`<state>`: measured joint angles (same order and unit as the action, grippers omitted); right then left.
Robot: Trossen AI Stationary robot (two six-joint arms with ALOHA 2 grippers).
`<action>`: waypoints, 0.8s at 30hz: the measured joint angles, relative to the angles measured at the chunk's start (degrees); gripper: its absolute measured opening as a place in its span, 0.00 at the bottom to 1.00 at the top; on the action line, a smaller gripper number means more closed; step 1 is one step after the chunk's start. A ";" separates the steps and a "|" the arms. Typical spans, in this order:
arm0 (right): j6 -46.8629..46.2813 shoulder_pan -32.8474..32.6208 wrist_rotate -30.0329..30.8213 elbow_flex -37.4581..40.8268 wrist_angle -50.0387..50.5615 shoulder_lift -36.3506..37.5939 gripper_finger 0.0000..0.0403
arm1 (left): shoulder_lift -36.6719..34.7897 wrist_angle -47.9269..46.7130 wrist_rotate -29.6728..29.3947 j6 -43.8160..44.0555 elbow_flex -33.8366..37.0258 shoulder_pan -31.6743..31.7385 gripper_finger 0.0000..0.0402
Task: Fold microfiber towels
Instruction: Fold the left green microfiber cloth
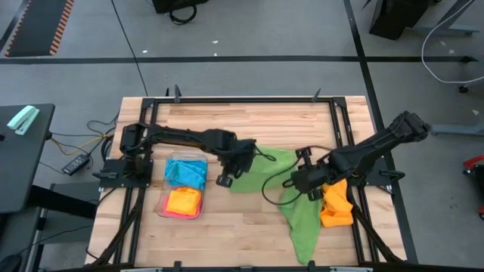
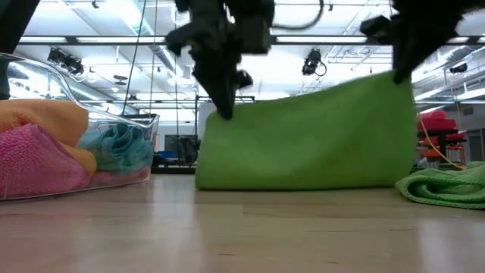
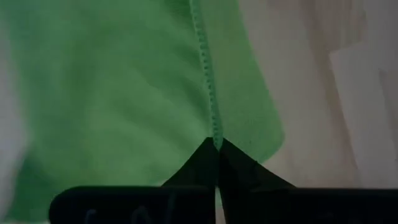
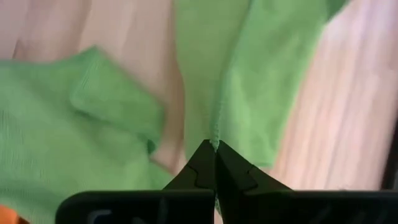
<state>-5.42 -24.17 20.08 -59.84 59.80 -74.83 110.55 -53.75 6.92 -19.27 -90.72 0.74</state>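
Both arms have a green towel (image 2: pixel 303 136) lifted by its top edge, so it hangs like a curtain with its lower hem resting on the table (image 1: pixel 249 227). The left gripper (image 3: pixel 217 146) is clamped on one upper corner, its jaws pinched tight over the stitched hem; the right gripper (image 4: pixel 215 146) is pinched on the other corner the same way. This looks like the start of a fold: the towel is held spread and ready to be laid flat or doubled over. The next move would call for both grippers to travel together and keep the edge taut, or the cloth will sag and crease.

A clear tray (image 1: pixel 162 204), on the left gripper's side of the towel, holds a blue towel (image 1: pixel 185 172), an orange towel (image 1: pixel 184 200) and a pink towel (image 2: pixel 38 163). On the other side of the green towel, by the right arm, lie more green cloth (image 1: pixel 306 223) and an orange heap (image 1: pixel 335 204).

The low view shows the towel hanging clear and upright, which the high view flattens into a rumpled patch. Only the wrist views show the pinch on the hem itself.
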 joint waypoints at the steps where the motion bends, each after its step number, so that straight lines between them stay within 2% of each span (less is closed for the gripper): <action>1: 0.06 0.61 -0.08 -0.96 0.54 0.65 0.01 | -0.58 -1.53 -0.78 -0.47 -1.10 0.27 0.03; 4: 1.74 3.02 -0.49 -3.50 1.95 2.58 0.01 | -2.42 -3.83 -2.12 -2.47 -4.39 0.97 0.02; 11: 6.80 10.08 -5.74 -10.17 6.10 4.31 0.01 | -5.63 -7.26 -3.93 -6.36 -11.57 3.06 0.03; 17: 6.94 13.12 -14.76 -18.58 11.23 4.38 0.01 | -7.47 -13.34 -3.72 -7.73 -18.22 3.35 0.02; 21: 6.57 13.51 -20.48 -23.59 11.91 4.29 0.01 | -7.48 -16.45 -0.23 -8.41 -22.63 3.31 0.06; 24: 5.60 13.49 -23.31 -26.29 13.32 4.03 0.01 | -7.48 -17.38 3.06 -8.43 -25.08 2.93 0.04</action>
<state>0.18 -10.68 -3.24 -86.13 73.12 -70.80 103.07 -71.13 9.97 -27.70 -115.79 3.66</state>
